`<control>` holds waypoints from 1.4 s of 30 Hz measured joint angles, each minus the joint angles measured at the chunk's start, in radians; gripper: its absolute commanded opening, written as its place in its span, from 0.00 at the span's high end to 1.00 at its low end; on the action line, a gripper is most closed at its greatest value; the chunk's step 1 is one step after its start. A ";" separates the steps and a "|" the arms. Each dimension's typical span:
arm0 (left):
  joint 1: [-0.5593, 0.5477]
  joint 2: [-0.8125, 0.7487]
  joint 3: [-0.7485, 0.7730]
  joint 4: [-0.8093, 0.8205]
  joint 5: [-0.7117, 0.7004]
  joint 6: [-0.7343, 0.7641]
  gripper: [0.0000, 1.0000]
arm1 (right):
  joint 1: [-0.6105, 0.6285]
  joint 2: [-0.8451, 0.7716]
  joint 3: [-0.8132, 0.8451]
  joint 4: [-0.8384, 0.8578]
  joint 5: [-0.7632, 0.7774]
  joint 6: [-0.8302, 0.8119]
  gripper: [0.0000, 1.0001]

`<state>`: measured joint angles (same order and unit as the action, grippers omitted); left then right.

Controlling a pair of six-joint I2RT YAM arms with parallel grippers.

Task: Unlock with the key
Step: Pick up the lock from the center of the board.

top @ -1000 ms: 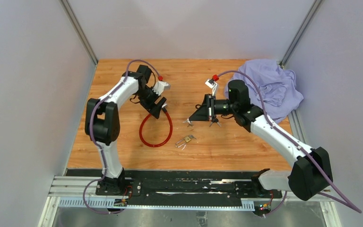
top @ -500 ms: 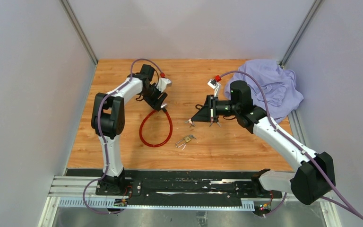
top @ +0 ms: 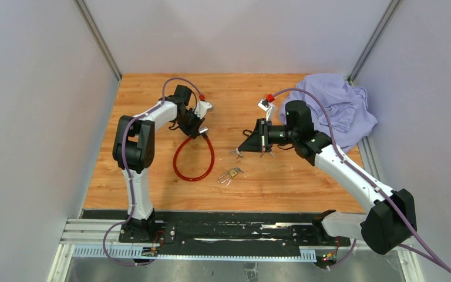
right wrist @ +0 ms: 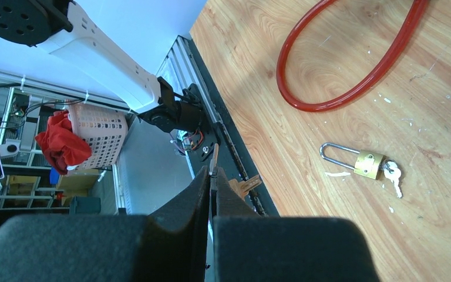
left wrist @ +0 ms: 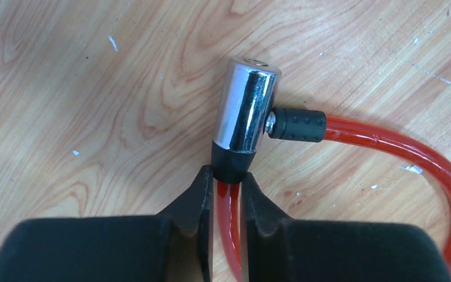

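A red cable lock (top: 194,160) lies looped on the wooden table, its chrome cylinder (left wrist: 248,106) standing out from a black collar (left wrist: 232,165). My left gripper (left wrist: 229,179) is shut on the red cable (left wrist: 228,217) just below that collar; from above it sits at the loop's top (top: 198,130). My right gripper (right wrist: 212,174) hovers mid-table (top: 239,147), shut on a thin key (right wrist: 214,156) that pokes out past the fingertips. A second key (right wrist: 246,186) dangles beside it. A brass padlock (right wrist: 369,164) with its own small keys (right wrist: 393,177) lies on the wood (top: 233,173).
A crumpled lilac cloth (top: 335,108) fills the back right corner. Grey walls close in three sides. A black rail (top: 223,232) with the arm bases runs along the near edge. In the right wrist view the left arm's base (right wrist: 108,61) shows beyond the table's edge.
My left gripper has moved in on the cable lock's head and its jaws have closed around the red cable. The right gripper has stayed shut on the key, almost still.
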<state>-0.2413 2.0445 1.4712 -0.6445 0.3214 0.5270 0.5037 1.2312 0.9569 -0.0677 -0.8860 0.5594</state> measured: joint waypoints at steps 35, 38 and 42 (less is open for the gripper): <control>-0.057 -1.212 -0.417 0.154 0.608 0.238 1.00 | 0.369 -0.236 0.329 -0.215 0.538 -0.246 0.99; -0.058 -1.233 -0.420 0.219 0.626 0.221 1.00 | 0.418 -0.224 0.330 -0.227 0.578 -0.269 0.99; -0.058 -1.263 -0.439 0.274 0.638 0.219 1.00 | 0.475 -0.206 0.344 -0.244 0.623 -0.301 0.99</control>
<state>-0.2989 0.7811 1.0317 -0.3706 0.9592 0.7456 0.9787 1.0256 1.3010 -0.3119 -0.2630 0.2588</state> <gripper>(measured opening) 0.058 0.009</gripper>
